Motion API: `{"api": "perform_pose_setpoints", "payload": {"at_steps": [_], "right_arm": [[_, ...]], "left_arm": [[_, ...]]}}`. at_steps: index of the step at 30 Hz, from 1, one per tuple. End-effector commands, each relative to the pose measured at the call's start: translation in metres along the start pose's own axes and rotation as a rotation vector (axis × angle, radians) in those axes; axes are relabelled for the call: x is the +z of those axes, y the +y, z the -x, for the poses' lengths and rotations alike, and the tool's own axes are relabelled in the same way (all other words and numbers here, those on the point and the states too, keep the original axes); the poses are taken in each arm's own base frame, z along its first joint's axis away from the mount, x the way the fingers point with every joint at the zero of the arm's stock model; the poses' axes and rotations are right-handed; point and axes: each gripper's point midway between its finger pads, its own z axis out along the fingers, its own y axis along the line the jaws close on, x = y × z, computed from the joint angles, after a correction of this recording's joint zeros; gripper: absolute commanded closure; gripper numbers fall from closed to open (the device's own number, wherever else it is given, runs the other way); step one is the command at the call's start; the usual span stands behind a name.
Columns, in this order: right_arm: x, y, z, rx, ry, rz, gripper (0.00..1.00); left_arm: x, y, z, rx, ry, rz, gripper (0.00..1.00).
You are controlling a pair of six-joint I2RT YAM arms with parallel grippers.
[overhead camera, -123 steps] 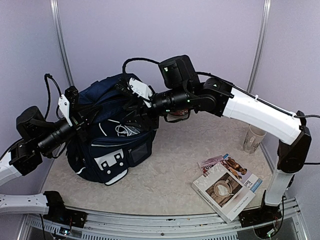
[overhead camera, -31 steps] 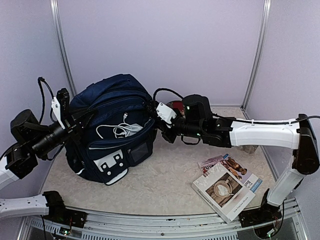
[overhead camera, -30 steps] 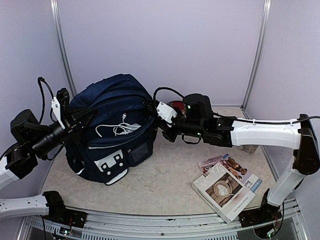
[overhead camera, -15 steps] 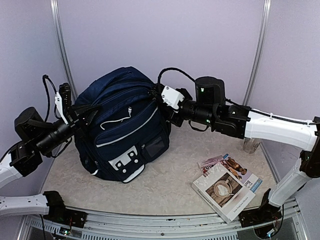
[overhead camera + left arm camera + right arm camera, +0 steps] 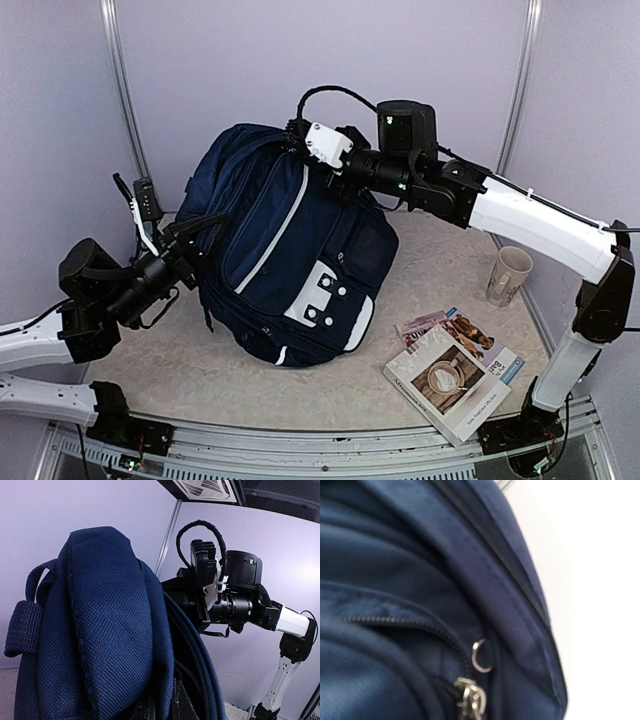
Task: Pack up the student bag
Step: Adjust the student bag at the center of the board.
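The student bag (image 5: 290, 250) is seen tipped up on the table (image 5: 190, 375), left of centre. Its base is set on the mat and its top is raised toward the back wall (image 5: 320, 60). The top edge is pinched by the right gripper (image 5: 298, 135), jaws drawn tight on the fabric. From the right wrist only navy cloth, a zip pull (image 5: 470, 700) and a small metal ring (image 5: 481, 655) can be made out, and the fingers are not shown. The left flank is taken by the left gripper (image 5: 188, 238), jaws narrow, with cloth caught between them at the bottom of the left wrist view.

To the right, a stack of books (image 5: 455, 370) is laid near the front corner, close to the bag. A pale cup (image 5: 503, 274) is stood upright behind them, close to the right wall.

Bare mat is left between bag and books, and in front of the bag up to the front rail (image 5: 330, 440). Room is tighter on the left, where the left arm is squeezed between bag and side wall. The left post (image 5: 122, 90) is found just behind.
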Motion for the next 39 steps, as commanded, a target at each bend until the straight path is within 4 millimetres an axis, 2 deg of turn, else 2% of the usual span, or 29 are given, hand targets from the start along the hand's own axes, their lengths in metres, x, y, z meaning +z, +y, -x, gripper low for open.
{"api": "perform_pose_setpoints", "payload": {"at_steps": [1, 3, 6, 8, 10, 15, 19, 22, 23, 26, 28, 31, 36, 38, 39], "right_arm": [[-0.01, 0.0, 0.053, -0.04, -0.216, 0.014, 1.0], [-0.014, 0.0, 0.043, -0.065, -0.207, 0.006, 1.0], [-0.011, -0.002, 0.015, -0.057, -0.183, 0.037, 1.0], [-0.003, -0.001, -0.007, -0.056, -0.149, 0.052, 1.0], [0.01, 0.012, -0.023, -0.086, -0.12, 0.086, 1.0], [0.043, 0.035, -0.022, -0.08, -0.181, 0.18, 1.0], [0.074, 0.057, -0.022, -0.08, -0.209, 0.226, 1.0], [0.089, 0.075, -0.02, -0.065, -0.235, 0.231, 1.0], [0.093, 0.083, -0.018, -0.059, -0.242, 0.234, 0.97], [0.101, 0.109, -0.026, -0.04, -0.217, 0.252, 0.75], [0.102, 0.12, -0.033, -0.02, -0.187, 0.257, 0.62], [0.097, 0.12, -0.044, 0.053, -0.141, 0.238, 0.49], [0.068, 0.112, -0.047, 0.251, -0.074, 0.221, 0.42], [0.052, 0.117, -0.054, 0.36, -0.016, 0.248, 0.42], [0.043, 0.125, -0.06, 0.417, 0.025, 0.279, 0.42]], "left_arm": [[-0.012, 0.006, -0.01, -0.143, -0.032, 0.021, 1.0], [-0.022, 0.017, -0.027, -0.203, -0.012, 0.065, 0.99], [-0.033, 0.03, -0.057, -0.26, 0.041, 0.129, 0.97], [-0.041, 0.04, -0.074, -0.295, 0.066, 0.173, 0.97], [-0.05, 0.054, -0.086, -0.331, 0.083, 0.245, 0.96], [-0.084, 0.099, -0.11, -0.408, 0.085, 0.496, 1.0], [-0.098, 0.112, -0.13, -0.485, 0.095, 0.563, 1.0], [-0.101, 0.116, -0.143, -0.533, 0.114, 0.589, 1.0], [-0.1, 0.116, -0.147, -0.54, 0.124, 0.59, 1.0], [-0.097, 0.115, -0.16, -0.568, 0.161, 0.59, 1.0], [-0.1, 0.118, -0.169, -0.595, 0.176, 0.614, 1.0], [-0.115, 0.131, -0.181, -0.655, 0.157, 0.687, 1.0], [-0.144, 0.155, -0.187, -0.686, 0.078, 0.831, 1.0], [-0.154, 0.162, -0.189, -0.691, 0.065, 0.879, 1.0], [-0.156, 0.163, -0.19, -0.689, 0.067, 0.892, 0.95]]}}
